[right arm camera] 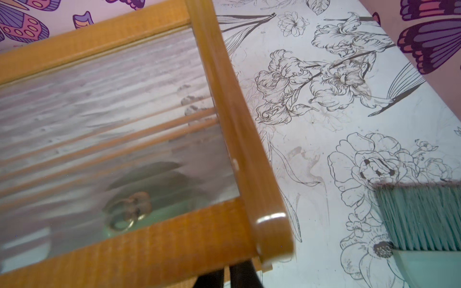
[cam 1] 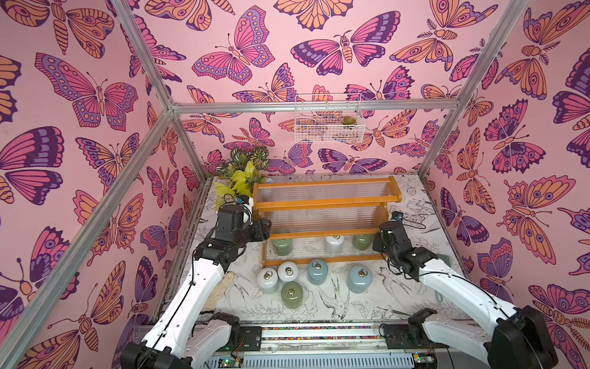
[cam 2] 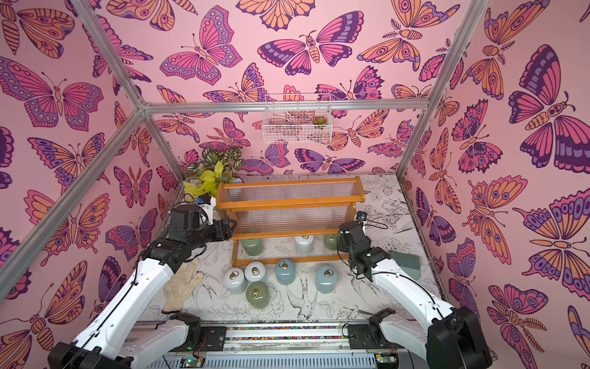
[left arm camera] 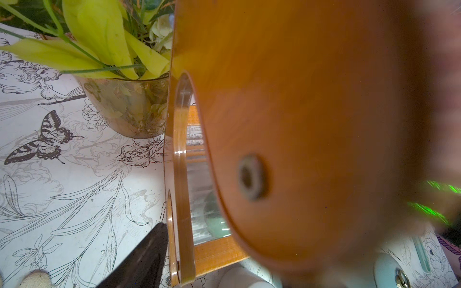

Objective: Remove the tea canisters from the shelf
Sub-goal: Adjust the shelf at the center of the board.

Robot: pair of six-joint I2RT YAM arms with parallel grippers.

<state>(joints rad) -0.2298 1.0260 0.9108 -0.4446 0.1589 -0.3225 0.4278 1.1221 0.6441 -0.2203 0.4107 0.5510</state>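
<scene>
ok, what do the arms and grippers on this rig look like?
Two matching arms: left arm and right arm have white boxy link shells with black joint housings. A thin black cable runs along each white link. The left gripper and right gripper are black, with dark fingers. No markings legible.

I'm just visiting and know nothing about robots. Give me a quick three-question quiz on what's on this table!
1. How many tea canisters stand on the shelf?
2. True or false: both blue canisters stand on the table, off the shelf.
3. Which tier holds canisters? A top, B middle, C lowest.
Key: 1 three; 2 true; 3 C.
</scene>
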